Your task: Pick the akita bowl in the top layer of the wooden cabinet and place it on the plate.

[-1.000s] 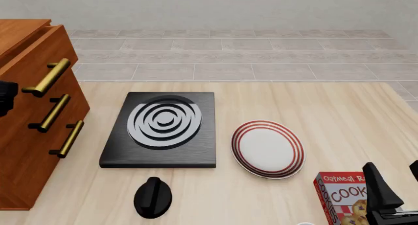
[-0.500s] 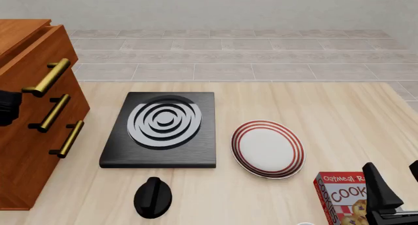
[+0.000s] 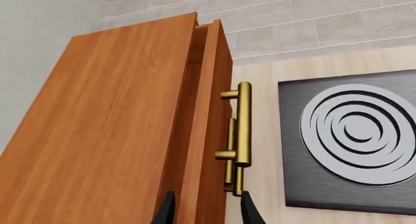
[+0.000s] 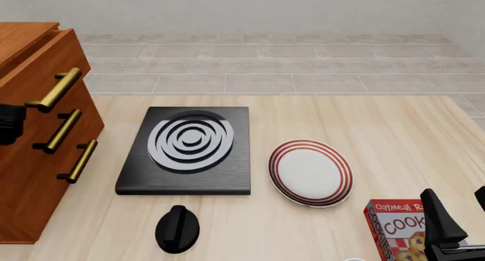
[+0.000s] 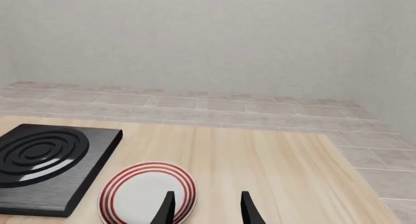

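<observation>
The wooden cabinet (image 4: 34,159) stands at the table's left, with three brass bar handles down its front. The top layer (image 3: 211,87) shows a thin gap behind its drawer front, and its handle (image 3: 242,126) lies just ahead of my left gripper (image 3: 208,212). That gripper is open and holds nothing. In the front view only a black part of it (image 4: 9,123) shows, beside the top handle (image 4: 53,89). The akita bowl is hidden. The plate (image 4: 310,172) lies right of centre, bare. My right gripper (image 5: 208,209) is open near the front right corner, above and in front of the plate (image 5: 146,192).
A black square stove (image 4: 188,149) with white rings lies between the cabinet and the plate. Its black knob (image 4: 176,228) sits near the front edge. A red cookie box (image 4: 396,230) stands at the front right, just beside my right arm's fingers (image 4: 442,221).
The black part of my left gripper at the left edge has dropped slightly beside the top handle. The right arm and the objects have not moved.
</observation>
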Controlling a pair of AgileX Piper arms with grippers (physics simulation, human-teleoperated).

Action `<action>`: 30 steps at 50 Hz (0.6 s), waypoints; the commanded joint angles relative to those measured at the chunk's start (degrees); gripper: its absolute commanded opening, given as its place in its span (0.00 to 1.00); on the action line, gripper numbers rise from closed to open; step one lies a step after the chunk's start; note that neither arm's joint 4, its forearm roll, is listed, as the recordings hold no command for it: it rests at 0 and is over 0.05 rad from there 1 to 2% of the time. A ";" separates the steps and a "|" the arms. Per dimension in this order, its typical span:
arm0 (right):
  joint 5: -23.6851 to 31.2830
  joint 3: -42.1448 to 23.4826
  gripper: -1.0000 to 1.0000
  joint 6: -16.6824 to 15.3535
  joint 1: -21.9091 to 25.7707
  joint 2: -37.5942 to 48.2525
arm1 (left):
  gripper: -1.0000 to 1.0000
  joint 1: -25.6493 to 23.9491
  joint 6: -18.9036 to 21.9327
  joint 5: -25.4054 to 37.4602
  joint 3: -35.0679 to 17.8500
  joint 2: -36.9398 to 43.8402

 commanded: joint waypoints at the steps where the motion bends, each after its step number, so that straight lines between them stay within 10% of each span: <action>1: 0.00 -0.02 1.00 -0.24 0.02 0.00 | 1.00 -2.42 -3.25 2.20 1.58 3.58; 30: 0.10 -0.17 1.00 -1.04 0.23 -0.05 | 1.00 -7.56 -5.77 4.74 -1.28 4.56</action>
